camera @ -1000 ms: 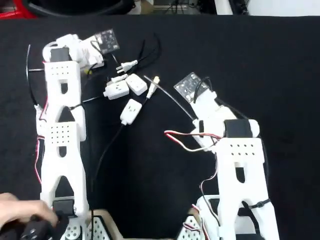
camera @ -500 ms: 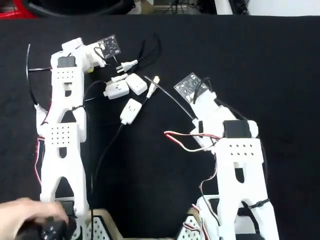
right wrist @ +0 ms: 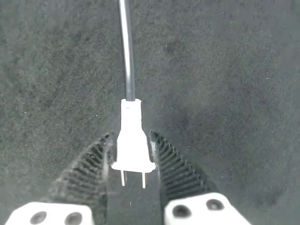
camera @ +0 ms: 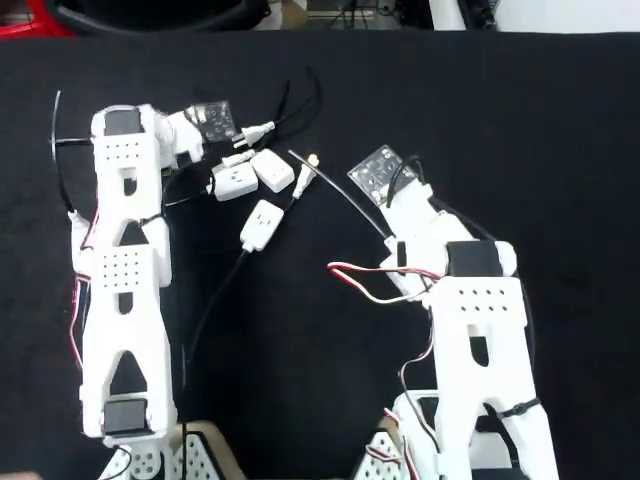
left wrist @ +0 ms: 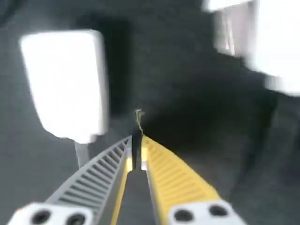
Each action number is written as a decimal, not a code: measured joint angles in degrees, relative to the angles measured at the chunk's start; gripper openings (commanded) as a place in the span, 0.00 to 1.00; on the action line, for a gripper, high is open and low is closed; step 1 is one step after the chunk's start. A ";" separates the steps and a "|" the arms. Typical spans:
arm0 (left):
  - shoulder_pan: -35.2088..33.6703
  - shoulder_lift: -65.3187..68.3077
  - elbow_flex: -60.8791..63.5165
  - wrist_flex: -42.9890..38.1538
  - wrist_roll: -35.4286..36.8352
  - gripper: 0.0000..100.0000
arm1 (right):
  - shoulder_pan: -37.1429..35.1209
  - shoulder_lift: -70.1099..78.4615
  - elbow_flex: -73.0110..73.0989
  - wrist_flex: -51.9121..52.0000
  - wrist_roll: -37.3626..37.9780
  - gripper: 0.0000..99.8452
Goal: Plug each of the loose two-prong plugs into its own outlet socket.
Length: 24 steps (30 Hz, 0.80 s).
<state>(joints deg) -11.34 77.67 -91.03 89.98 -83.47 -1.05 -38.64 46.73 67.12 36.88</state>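
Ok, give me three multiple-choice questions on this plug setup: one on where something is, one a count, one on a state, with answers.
1. Where is the plug nearest the right hand?
A. between its fingers
B. inside a socket
C. on an arm's base

2. How many white sockets lie on the table?
A. one
B. four
C. six

3. How is the left hand?
A. wide open
B. shut
C. clamped on a socket

Answers:
1 A, the fingers sit on either side of the plug's body, with its prongs bare.
2 B, the high view shows three white blocks clustered between the arms, and the left hand hides a fourth.
3 B, its two fingers meet at the tips.
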 measured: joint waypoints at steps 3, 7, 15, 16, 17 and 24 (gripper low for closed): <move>0.26 0.00 -1.14 7.30 0.00 0.03 | 0.00 0.00 0.00 -0.09 0.00 0.01; 0.26 -3.60 -1.23 9.85 0.97 0.03 | 0.00 0.00 0.00 -0.09 0.00 0.01; -2.64 -12.04 -1.32 4.75 12.31 0.04 | 0.00 0.00 0.00 -0.09 0.00 0.01; -3.43 -11.96 -1.32 1.85 14.77 0.06 | 0.00 0.00 0.00 -0.09 0.00 0.01; -4.22 -11.87 -1.32 -1.41 17.32 0.09 | 0.00 0.00 0.00 -0.09 0.00 0.01; -7.21 -2.29 -1.32 -27.87 46.95 0.16 | 0.00 0.00 0.00 -0.09 0.00 0.01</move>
<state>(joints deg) -18.55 75.38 -92.35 62.11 -36.53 -1.05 -38.64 46.73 67.03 36.88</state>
